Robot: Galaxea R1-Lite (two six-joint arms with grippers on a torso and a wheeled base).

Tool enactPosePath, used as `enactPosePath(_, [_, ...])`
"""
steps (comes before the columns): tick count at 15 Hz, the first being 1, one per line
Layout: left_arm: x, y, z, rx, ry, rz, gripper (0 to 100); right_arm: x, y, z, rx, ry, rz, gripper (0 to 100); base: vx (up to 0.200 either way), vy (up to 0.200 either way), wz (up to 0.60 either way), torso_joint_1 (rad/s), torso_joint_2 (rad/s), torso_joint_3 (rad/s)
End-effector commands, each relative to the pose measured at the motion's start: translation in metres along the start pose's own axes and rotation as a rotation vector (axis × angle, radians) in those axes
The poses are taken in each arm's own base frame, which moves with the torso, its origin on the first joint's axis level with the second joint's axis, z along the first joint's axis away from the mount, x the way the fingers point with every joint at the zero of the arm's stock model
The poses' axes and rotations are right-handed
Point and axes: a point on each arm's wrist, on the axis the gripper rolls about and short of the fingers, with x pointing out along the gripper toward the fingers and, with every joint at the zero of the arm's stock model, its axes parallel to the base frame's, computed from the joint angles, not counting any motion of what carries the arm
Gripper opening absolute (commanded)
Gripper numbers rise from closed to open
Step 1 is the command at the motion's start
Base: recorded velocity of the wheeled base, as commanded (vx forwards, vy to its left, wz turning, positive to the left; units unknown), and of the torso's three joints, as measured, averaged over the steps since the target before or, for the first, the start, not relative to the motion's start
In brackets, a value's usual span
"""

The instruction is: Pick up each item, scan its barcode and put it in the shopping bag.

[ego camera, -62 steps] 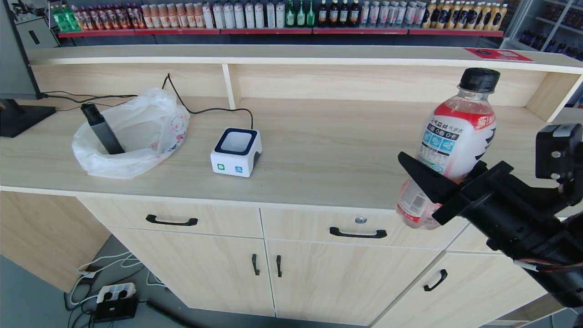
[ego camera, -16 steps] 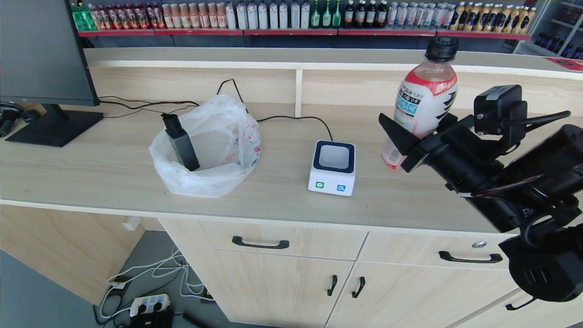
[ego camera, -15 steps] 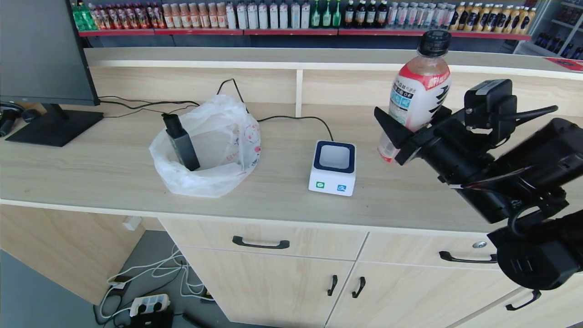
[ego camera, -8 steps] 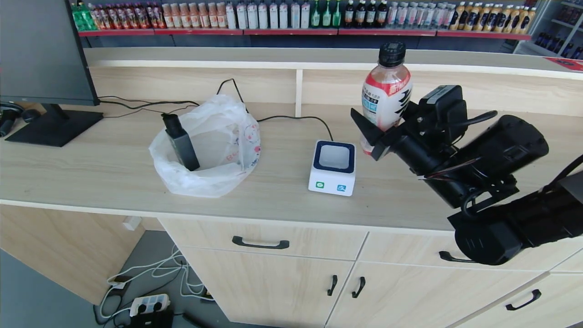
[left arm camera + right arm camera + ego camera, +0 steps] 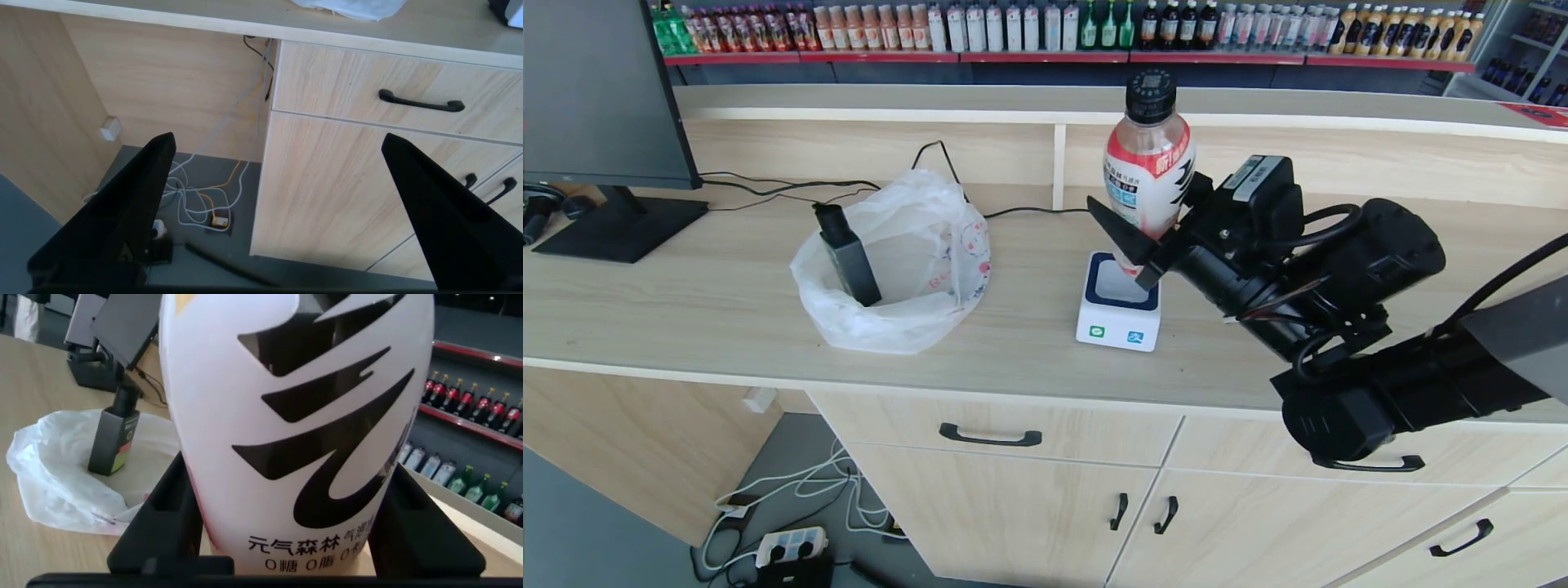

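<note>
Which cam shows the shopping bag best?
Head view: the whole shopping bag on the counter, mouth open, dark box standing inside. Right wrist view catches part of it past the held bottle; left wrist view gets a sliver of it at the counter edge.

Grips the bottle upright between black fingers. Looks past it to the shopping bag on the counter, dark container standing inside.
</note>
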Motion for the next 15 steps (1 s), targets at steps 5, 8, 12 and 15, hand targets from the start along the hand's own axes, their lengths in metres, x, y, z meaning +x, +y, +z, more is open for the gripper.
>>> enactPosePath(5, [0.0, 0.0, 0.0, 0.0, 0.0, 0.001, 100, 0.001, 0.007, -0.025, -0.138, -0.016, 0.106, 0, 0.0, 0.0, 0.0, 0.0, 0.0, 0.0])
enactPosePath(8, [0.0, 0.0, 0.0, 0.0, 0.002, -0.001, 100, 0.002, 0.005, -0.035, -0.224, -0.046, 0.153, 0, 0.0, 0.0, 0.0, 0.0, 0.0, 0.0])
enactPosePath(12, [0.0, 0.0, 0.0, -0.002, 0.0, -0.001, 100, -0.007, -0.014, -0.045, -0.301, -0.043, 0.169, 0, 0.0, 0.0, 0.0, 0.0, 0.0, 0.0])
enactPosePath(15, [0.0, 0.0, 0.0, 0.0, 0.0, -0.001, 100, -0.012, -0.023, -0.049, -0.342, -0.061, 0.207, 0, 0.0, 0.0, 0.0, 0.0, 0.0, 0.0])
